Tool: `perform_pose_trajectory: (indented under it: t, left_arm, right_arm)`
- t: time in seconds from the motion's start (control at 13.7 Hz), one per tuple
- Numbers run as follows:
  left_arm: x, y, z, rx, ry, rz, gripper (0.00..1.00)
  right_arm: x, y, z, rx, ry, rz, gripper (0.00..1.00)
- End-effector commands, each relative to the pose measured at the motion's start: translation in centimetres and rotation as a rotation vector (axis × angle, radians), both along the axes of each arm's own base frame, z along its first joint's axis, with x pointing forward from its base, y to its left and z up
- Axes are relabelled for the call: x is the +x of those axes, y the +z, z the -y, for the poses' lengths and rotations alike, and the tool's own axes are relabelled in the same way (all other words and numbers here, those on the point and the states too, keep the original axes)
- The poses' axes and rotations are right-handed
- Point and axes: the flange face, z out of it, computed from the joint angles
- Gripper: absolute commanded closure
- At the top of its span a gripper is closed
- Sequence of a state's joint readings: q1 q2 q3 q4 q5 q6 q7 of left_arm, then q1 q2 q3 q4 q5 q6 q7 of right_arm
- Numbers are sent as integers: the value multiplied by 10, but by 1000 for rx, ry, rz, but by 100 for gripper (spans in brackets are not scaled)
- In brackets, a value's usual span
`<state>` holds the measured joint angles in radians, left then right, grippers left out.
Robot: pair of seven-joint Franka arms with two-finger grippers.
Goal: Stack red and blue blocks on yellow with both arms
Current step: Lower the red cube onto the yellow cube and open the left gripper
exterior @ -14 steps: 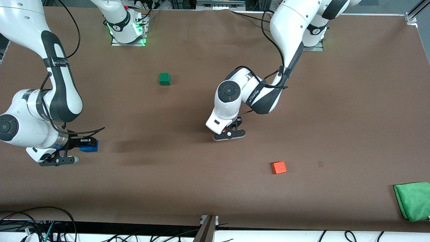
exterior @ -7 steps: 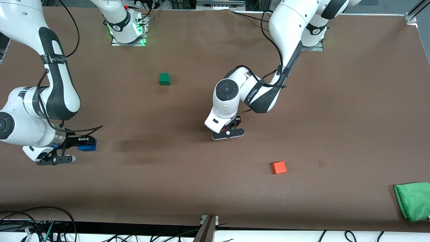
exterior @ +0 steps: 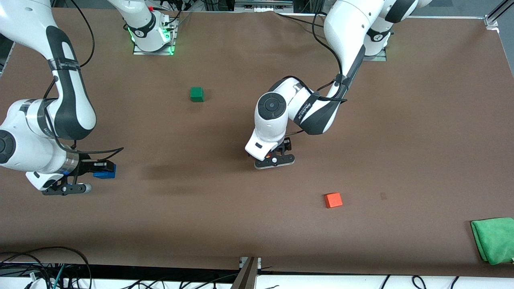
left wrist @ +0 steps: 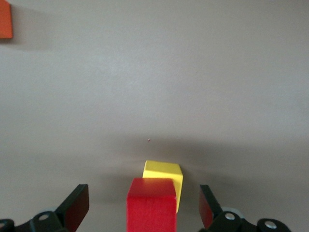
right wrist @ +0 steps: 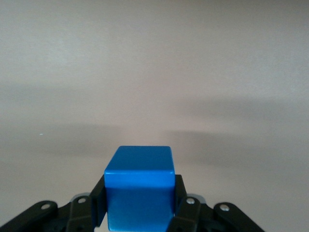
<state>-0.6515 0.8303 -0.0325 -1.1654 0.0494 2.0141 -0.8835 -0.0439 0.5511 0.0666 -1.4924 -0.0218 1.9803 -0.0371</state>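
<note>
- Left gripper [left wrist: 144, 212] now spread wide, fingers [left wrist: 77, 205] clear of both sides of the red block [left wrist: 150, 205]; clamped on it a second ago.
- Red block resting on the yellow cube [left wrist: 166, 175], near mid-table, faces roughly square with the cube below.
- Stack hidden under the left wrist in the front view; seen only through the left wrist view. Left gripper [exterior: 275, 159] there low over mid-table.
- Right gripper [exterior: 66, 185] clamped on the blue block [exterior: 105, 171], raised over the right arm's end of the table, shifted slightly toward that end since earlier.
- Blue block [right wrist: 140, 193] level, flat face forward.
- Green cube [exterior: 196, 94], orange-red cube [exterior: 333, 200] and green cloth [exterior: 494, 239] unmoved.
</note>
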Motion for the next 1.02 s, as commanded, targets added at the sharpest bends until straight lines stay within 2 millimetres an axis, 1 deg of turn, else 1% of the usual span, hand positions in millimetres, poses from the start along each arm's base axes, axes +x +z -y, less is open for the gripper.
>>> perform_pose_trajectory:
  t: [0.0,0.07,0.15,0.22,0.29,0.36,0.44,0.51,0.58,0.66,0.73,0.8,0.87,0.95]
  left_arm:
    - [-10,41,8,50,6,-34,0]
    - [-16,55,14,63,10,-49,0]
    - [-21,65,16,77,8,-66,0]
    - [-24,82,8,94,2,-89,0]
    - [-25,110,-8,109,-20,-110,0]
    - [-16,144,-40,111,-102,-129,0]
    - [-2,166,-83,104,-166,-168,0]
    - [14,186,-132,83,-215,-209,0]
    - [32,203,-186,66,-257,-223,0]
    - [43,218,-225,50,-306,-215,0]
    - [51,232,-269,39,-327,-218,0]
    - [58,235,-308,26,-343,-237,0]
    - [62,235,-332,19,-366,-252,0]
    - [65,235,-345,17,-361,-253,0]
  right_arm:
    - [-7,19,-28,0,-16,-4,59]
    - [-8,21,-40,0,-22,-1,59]
    - [-9,21,-49,-2,-35,-5,59]
    - [-10,21,-57,-3,-39,-6,59]
    - [-10,21,-65,-3,-32,-6,59]
    - [-12,22,-75,4,-20,-7,59]
    - [-12,23,-82,9,-12,-6,59]
    - [-13,23,-89,16,-8,-7,60]
    - [-14,23,-96,19,-26,-7,61]
    - [-16,24,-106,24,-49,-9,61]
    - [-18,25,-121,33,-66,-12,61]
    - [-22,27,-138,44,-86,-12,61]
    - [-25,30,-156,56,-100,-14,61]
    - [-27,36,-172,67,-112,-6,61]
